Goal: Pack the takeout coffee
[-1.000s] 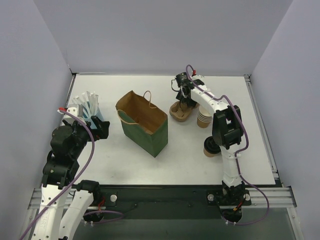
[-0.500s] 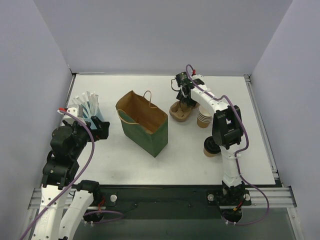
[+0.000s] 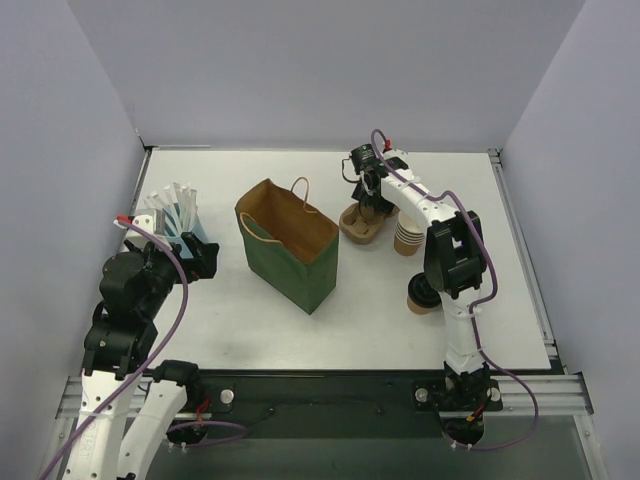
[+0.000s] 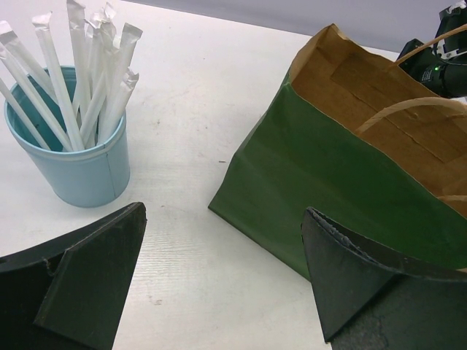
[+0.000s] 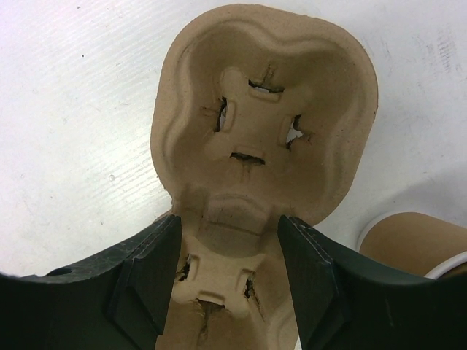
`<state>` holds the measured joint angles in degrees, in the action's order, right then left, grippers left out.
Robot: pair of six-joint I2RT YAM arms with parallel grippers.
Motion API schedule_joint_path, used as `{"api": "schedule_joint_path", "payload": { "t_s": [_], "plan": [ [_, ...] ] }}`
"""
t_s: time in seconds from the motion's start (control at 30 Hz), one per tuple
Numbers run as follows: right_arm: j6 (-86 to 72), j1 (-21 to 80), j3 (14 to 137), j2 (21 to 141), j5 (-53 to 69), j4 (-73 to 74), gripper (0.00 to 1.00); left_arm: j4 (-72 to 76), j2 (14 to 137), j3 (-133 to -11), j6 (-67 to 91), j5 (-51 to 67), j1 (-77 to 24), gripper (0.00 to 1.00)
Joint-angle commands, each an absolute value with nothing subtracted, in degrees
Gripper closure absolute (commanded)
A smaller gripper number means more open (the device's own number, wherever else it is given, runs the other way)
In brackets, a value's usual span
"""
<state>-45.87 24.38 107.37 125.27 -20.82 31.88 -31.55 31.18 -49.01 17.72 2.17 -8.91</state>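
Note:
The takeout coffee (image 3: pixel 417 297), a brown cup with a black lid, stands on the table at the right, partly hidden behind my right arm. A green paper bag (image 3: pixel 290 250) stands open in the middle; it also shows in the left wrist view (image 4: pixel 328 182). My right gripper (image 3: pixel 366 200) is over a brown pulp cup carrier (image 3: pixel 361 224). In the right wrist view the gripper (image 5: pixel 228 222) is part open, its fingers astride the carrier (image 5: pixel 263 109) at its narrow waist. My left gripper (image 4: pixel 222 219) is open and empty, left of the bag.
A stack of unlidded tan cups (image 3: pixel 407 238) stands right of the carrier, its rim showing in the right wrist view (image 5: pixel 412 244). A blue cup of wrapped straws (image 3: pixel 175 215) stands at the left, near my left gripper (image 4: pixel 80 168). Walls enclose the table.
The bag's top and handles have shifted slightly to the right. Both arms stay about where they were.

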Motion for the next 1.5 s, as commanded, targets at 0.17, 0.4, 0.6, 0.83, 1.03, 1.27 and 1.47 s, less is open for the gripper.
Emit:
{"api": "schedule_joint_path", "payload": {
  "t_s": [0.17,0.4,0.6,0.83,1.03,1.27,1.47],
  "plan": [
    [-46.05,24.35,109.77,126.47,-22.85,35.25,0.46,-31.03,31.11,-51.77,17.14,2.20,-8.88,0.03],
    [-46.05,24.17,109.95,127.53,-22.85,35.33,0.52,-30.67,31.38,-51.86,17.31,2.11,-8.96,0.03],
    [-45.88,24.17,109.78,127.00,-23.20,35.33,0.64,-30.67,31.29,-51.59,17.58,2.20,-8.88,0.03],
    [-45.00,24.17,109.95,124.19,-23.47,35.33,0.65,-30.23,30.85,-50.36,18.54,3.16,-8.96,0.03],
    [-45.00,24.08,109.60,122.34,-24.43,35.25,0.66,-30.94,30.67,-50.62,18.72,3.25,-8.96,0.03],
    [-44.56,24.26,110.65,122.17,-24.61,35.24,0.66,-31.38,30.41,-50.97,18.55,3.08,-8.96,0.03],
    [-43.16,24.70,111.97,122.17,-25.31,35.24,0.65,-31.38,30.41,-50.80,18.54,2.99,-8.96,0.03]
  ]
}}
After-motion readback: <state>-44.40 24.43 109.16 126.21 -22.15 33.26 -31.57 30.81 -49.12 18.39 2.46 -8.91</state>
